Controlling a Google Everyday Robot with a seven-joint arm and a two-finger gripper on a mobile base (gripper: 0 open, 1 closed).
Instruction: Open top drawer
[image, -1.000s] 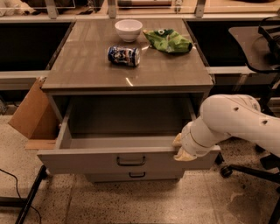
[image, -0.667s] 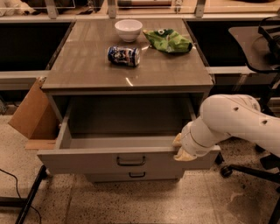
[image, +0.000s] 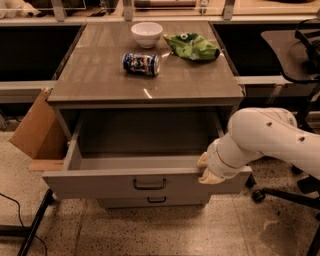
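top drawer (image: 95, 184) pulled out at lower centre, grey inside showing; gripper (image: 205, 169) at right of its front rim, hold impossible to tell; blue can (image: 141, 64) label unreadable.

My arm (image: 272, 137) is a fat, smooth white tube of rounded shells, with a few small dark dots along its side, filling the lower right of the frame. It narrows through a ringed white wrist to my jaws, cream-yellow and stubby, low and just right of centre.
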